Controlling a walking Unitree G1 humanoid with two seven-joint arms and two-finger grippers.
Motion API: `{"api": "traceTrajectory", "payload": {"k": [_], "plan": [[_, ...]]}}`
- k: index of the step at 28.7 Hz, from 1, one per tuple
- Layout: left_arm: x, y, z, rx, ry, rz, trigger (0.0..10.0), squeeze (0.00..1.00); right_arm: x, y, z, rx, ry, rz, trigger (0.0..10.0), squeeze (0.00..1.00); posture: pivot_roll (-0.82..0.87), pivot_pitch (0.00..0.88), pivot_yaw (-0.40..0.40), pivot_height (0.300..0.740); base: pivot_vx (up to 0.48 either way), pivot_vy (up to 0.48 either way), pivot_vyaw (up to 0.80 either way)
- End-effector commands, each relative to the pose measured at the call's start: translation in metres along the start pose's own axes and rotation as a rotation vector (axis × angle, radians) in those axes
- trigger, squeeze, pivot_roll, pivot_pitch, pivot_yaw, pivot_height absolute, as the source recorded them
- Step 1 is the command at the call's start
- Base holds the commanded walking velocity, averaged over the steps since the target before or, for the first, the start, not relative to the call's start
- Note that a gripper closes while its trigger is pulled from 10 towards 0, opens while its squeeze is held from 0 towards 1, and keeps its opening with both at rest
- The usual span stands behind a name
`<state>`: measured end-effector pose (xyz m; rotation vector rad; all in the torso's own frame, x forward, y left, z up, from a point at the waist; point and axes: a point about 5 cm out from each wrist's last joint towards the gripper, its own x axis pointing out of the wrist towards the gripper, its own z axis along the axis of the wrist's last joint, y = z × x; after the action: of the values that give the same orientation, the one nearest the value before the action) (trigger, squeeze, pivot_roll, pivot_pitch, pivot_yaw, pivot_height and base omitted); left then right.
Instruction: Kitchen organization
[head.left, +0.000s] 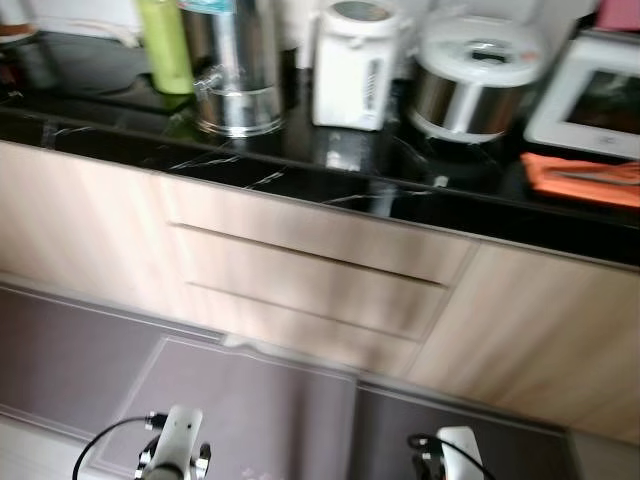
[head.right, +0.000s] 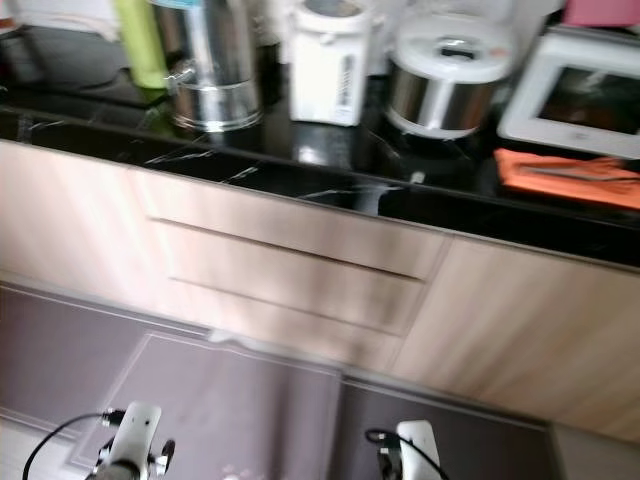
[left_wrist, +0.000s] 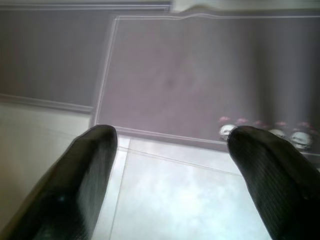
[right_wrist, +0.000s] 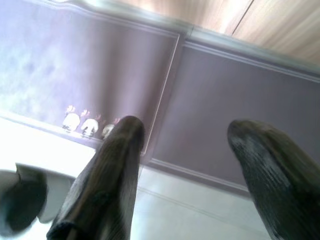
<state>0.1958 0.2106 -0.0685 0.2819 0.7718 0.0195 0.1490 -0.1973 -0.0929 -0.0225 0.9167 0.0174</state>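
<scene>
Head views: black counter (head.left: 300, 175) across the upper frame carries a steel urn (head.left: 238, 70), white water boiler (head.left: 352, 65), rice cooker (head.left: 475, 75) and orange cloth (head.left: 580, 178). Wrist views add the purple mat (left_wrist: 200, 75) below my left gripper (left_wrist: 170, 165) and right gripper (right_wrist: 185, 170), both spread wide, holding nothing.

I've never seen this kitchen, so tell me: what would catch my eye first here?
The row of appliances on the black marble counter: a steel urn, a white hot-water pot and a rice cooker. An orange cloth lies at its right end, with pale wood drawers below.
</scene>
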Motion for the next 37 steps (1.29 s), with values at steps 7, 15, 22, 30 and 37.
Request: {"api": "traceTrajectory", "payload": {"k": [7, 15, 22, 30, 37], "plan": [[0.0, 0.004, 0.0, 0.012, -0.008, 0.007, 10.0, 0.0, 0.002, -0.001, 0.008, 0.027, -0.016, -0.003, 10.0, 0.0, 0.13, 0.013, -0.059, 0.74, 0.0, 0.0, 0.0], [0.001, 0.006, 0.007, 0.006, -0.036, 0.007, 10.0, 0.0, 0.004, 0.001, 0.013, 0.053, -0.027, -0.007, 10.0, 0.0, 0.14, 0.01, -0.054, 0.74, 0.0, 0.0, 0.0], [0.002, 0.004, 0.008, 0.011, -0.042, -0.002, 10.0, 0.0, 0.004, 0.004, 0.011, 0.071, -0.015, -0.011, 10.0, 0.0, 0.14, 0.008, -0.053, 0.74, 0.0, 0.0, 0.0], [0.001, 0.001, 0.004, 0.022, -0.025, -0.017, 10.0, 0.0, 0.004, 0.004, 0.009, 0.075, -0.008, -0.017, 10.0, 0.0, 0.14, 0.009, -0.051, 0.74, 0.0, 0.0, 0.0], [0.001, 0.0, 0.006, 0.015, -0.033, -0.027, 10.0, 0.0, 0.004, 0.005, 0.009, 0.082, -0.011, -0.017, 10.0, 0.0, 0.14, 0.011, -0.046, 0.74, 0.0, 0.411, 0.0]]}}
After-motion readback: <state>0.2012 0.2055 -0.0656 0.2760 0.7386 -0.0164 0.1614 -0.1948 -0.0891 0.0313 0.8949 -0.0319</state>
